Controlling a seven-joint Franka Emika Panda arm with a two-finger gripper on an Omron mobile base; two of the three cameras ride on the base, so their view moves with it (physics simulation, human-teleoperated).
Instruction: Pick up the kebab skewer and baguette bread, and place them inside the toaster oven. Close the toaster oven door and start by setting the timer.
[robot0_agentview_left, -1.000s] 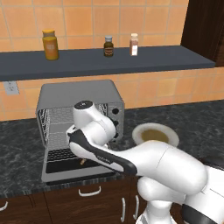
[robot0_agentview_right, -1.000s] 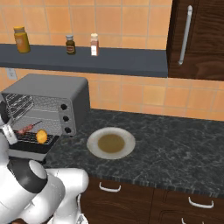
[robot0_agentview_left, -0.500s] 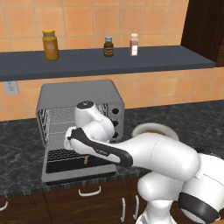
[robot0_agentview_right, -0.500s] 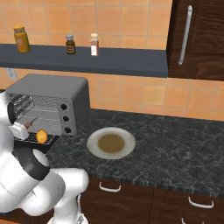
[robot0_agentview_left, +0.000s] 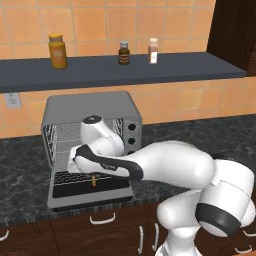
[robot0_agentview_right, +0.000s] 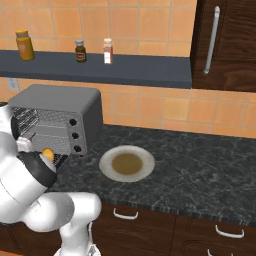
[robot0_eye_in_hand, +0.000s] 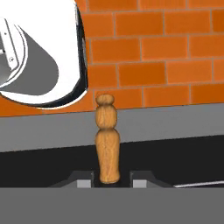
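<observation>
The toaster oven (robot0_agentview_left: 90, 135) stands toward the left end of the dark stone counter (robot0_agentview_right: 200, 165), against the tiled wall, with its door (robot0_agentview_left: 90, 192) dropped flat toward the front edge and the wire racks open to the room. The arm bends across the oven's mouth, and its gripper (robot0_eye_in_hand: 111, 180) sits low over the lowered door. Seen along the hand, the two dark fingertips (robot0_eye_in_hand: 83, 179) are pressed close on either side of a slim turned wooden handle that rises from between them, so the jaws are closed on the kebab skewer (robot0_eye_in_hand: 107, 140). From the left base camera a short thin brown stick (robot0_agentview_left: 93, 180) hangs just under the hand over the door's dark glass, which seems to be the same skewer; its chunks are too small to make out. From the right side a small golden-orange lump, the baguette bread (robot0_agentview_right: 47, 154), shows at the oven's front beside the arm's elbow; whether it rests on the door or the rack I cannot tell. Further right on the counter, well apart from the oven, lies a round white plate (robot0_agentview_right: 107, 167) with a brownish centre. On the grey shelf (robot0_agentview_left: 150, 70) above stand three small jars (robot0_agentview_left: 124, 52).
</observation>
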